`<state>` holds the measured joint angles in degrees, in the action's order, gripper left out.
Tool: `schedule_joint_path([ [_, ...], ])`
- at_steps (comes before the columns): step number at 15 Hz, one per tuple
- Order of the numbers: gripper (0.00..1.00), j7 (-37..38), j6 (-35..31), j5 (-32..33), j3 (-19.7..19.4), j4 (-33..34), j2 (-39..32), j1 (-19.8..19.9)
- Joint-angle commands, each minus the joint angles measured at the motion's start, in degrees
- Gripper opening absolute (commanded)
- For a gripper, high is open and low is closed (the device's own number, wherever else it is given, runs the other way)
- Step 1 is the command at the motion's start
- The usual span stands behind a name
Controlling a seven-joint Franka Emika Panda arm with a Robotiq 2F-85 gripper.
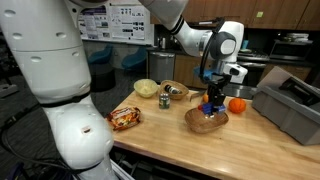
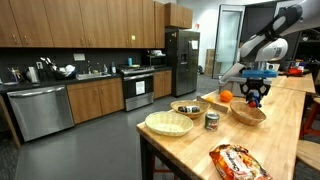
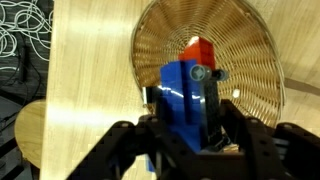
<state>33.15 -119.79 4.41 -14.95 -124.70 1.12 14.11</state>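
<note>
My gripper (image 3: 188,132) is shut on a blue toy block (image 3: 180,92) with a red piece (image 3: 197,50) at its far end. In the wrist view the block hangs over a woven wicker basket (image 3: 158,40), slightly toward its near rim. In both exterior views the gripper (image 1: 210,97) (image 2: 255,92) points down, just above that basket (image 1: 206,122) (image 2: 248,114) on the wooden counter (image 1: 160,135). The block does not touch the basket floor.
An orange (image 1: 237,104) (image 2: 226,96) lies beside the basket. A can (image 1: 165,100) (image 2: 212,121), a pale bowl (image 1: 146,88), a filled basket (image 2: 188,108) and a snack bag (image 1: 125,118) (image 2: 235,162) share the counter. A grey bin (image 1: 290,105) stands at one end.
</note>
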Motion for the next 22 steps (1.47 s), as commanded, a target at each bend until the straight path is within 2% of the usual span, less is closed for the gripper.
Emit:
schedule_joint_path([
  [1,0.31,-0.5,3.7,1.4,0.7,2.6,0.8,-0.1],
  [10,0.31,-3.0,6.1,1.4,3.5,7.8,0.1,-2.1],
  [22,0.31,-9.6,5.0,-1.0,6.4,7.9,-0.6,-5.3],
])
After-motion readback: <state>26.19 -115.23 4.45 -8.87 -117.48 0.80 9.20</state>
